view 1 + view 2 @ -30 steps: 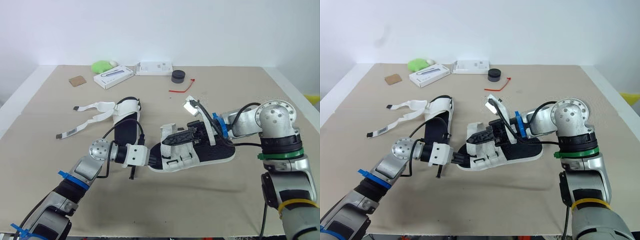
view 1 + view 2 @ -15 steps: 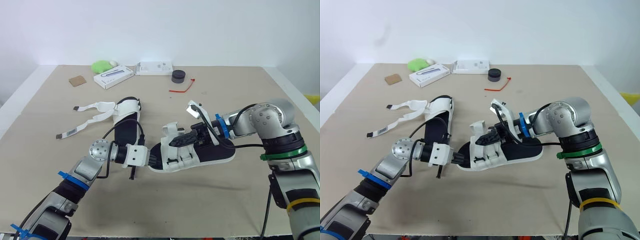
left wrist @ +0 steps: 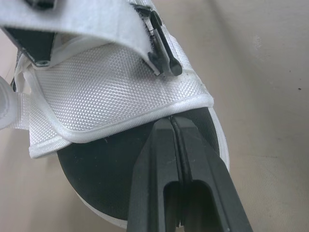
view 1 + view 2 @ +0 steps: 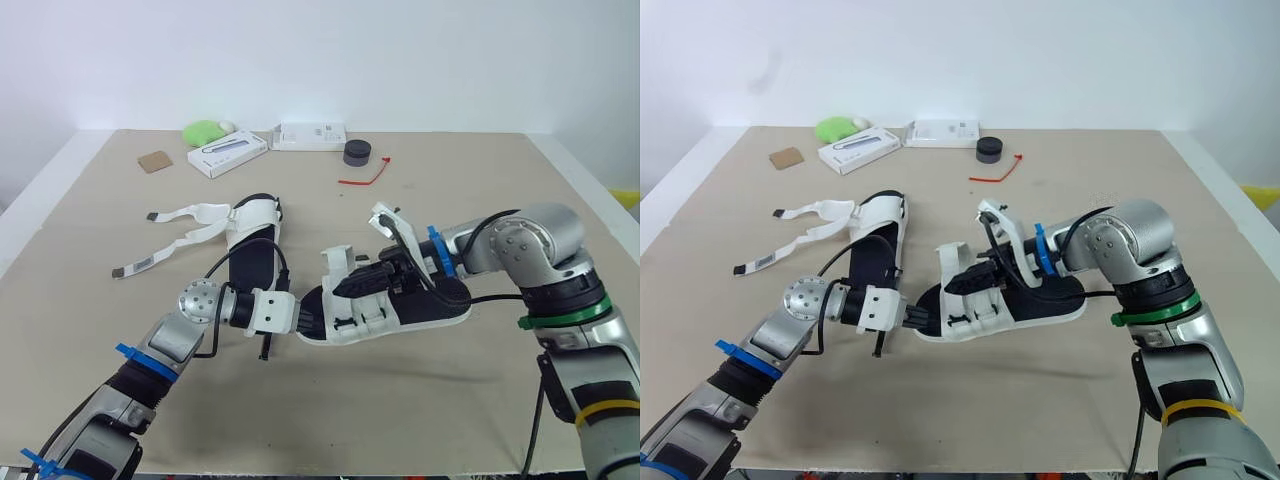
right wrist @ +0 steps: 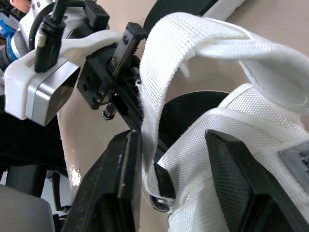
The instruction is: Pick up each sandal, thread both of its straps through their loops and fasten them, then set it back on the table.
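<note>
A white sandal with a black footbed lies in the middle of the table. My left gripper is shut on its toe edge; in the left wrist view its fingers pinch the sole rim below the mesh upper. My right gripper hovers over the front of the sandal, open. The front strap runs between its fingers, close to one of them. The rear strap sticks up loose. A second sandal lies to the left with both straps spread out.
Along the table's far edge sit a green object, two white boxes, a black round object, a red tie and a brown card.
My right arm has lowered and its gripper has slid slightly right over the sandal's front strap, which now stands more upright. My left gripper keeps its hold.
</note>
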Available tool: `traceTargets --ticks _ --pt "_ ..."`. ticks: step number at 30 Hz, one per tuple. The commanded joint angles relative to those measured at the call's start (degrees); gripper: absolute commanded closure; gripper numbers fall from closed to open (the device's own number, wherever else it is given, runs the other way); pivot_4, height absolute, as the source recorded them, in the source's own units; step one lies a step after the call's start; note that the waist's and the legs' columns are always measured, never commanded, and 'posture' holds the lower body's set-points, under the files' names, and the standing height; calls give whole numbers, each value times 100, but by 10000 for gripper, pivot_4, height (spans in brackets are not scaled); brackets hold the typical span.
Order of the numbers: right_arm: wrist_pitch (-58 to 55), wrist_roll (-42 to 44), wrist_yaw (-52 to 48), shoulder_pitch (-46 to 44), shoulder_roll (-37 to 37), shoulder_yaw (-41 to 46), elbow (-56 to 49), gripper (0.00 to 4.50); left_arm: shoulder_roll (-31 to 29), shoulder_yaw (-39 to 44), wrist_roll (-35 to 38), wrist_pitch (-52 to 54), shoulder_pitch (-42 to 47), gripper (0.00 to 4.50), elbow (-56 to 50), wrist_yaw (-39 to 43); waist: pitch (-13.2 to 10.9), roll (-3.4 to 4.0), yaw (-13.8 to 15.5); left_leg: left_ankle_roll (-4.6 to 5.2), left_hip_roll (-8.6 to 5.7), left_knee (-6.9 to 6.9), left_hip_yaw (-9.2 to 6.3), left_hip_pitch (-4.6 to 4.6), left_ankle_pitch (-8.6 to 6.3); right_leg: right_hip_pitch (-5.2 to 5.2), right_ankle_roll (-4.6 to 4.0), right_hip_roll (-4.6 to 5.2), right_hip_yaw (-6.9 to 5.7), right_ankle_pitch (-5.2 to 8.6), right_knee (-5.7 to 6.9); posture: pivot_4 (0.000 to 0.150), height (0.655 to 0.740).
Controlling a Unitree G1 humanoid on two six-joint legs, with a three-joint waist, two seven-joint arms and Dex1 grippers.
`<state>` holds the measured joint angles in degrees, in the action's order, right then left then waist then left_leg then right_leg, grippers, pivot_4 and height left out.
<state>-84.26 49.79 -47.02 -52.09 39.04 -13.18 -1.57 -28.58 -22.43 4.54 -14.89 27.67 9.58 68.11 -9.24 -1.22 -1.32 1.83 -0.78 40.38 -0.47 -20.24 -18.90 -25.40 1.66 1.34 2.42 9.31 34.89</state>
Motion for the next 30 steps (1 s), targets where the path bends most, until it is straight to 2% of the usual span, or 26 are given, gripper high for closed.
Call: traceTargets --ticks 1,10,15,18,22,23,30 --pt "-270 203 60 67 -93 363 -415 20832 -107 -223 -326 149 -158 45000 218 95 0 0 1 0 0 -1 0 0 0 0 -2 3 0 -1 0 1500 7400" --pt "-612 361 249 526 -320 668 -1090 20832 -82 -222 -323 123 -112 45000 290 96 0 0 3 0 -2 0 -5 -1 -1 0 -1 5 -3 0 0 1500 7400" --pt "-540 265 375 617 -413 724 -1094 20832 -68 -218 -327 105 -70 45000 346 94 0 0 3 0 -2 0 -3 0 -1 1 4 -1 -5 3 0 1500 7400" --pt "-494 218 436 604 -457 769 -973 26919 -60 -217 -322 109 -54 45000 358 89 0 0 3 -1 -4 0 -3 1 0 1 5 -1 -6 3 0 1500 7400" --pt "-590 218 427 608 -459 806 -879 42574 -67 -214 -318 110 -64 45000 350 87 0 0 4 -1 -4 0 -3 1 0 1 3 0 -7 2 1 1500 7400" --pt "-682 229 456 591 -496 869 -796 44297 -70 -214 -319 108 -70 45000 347 85 0 0 5 -1 -5 0 -3 1 0 2 3 1 -7 2 1 1500 7400" --pt "-824 717 545 255 -433 904 -112 44297 -66 -220 -321 108 -83 45000 345 79 0 0 5 -1 -6 0 -3 1 0 2 -1 1 -7 -1 1 1500 7400"
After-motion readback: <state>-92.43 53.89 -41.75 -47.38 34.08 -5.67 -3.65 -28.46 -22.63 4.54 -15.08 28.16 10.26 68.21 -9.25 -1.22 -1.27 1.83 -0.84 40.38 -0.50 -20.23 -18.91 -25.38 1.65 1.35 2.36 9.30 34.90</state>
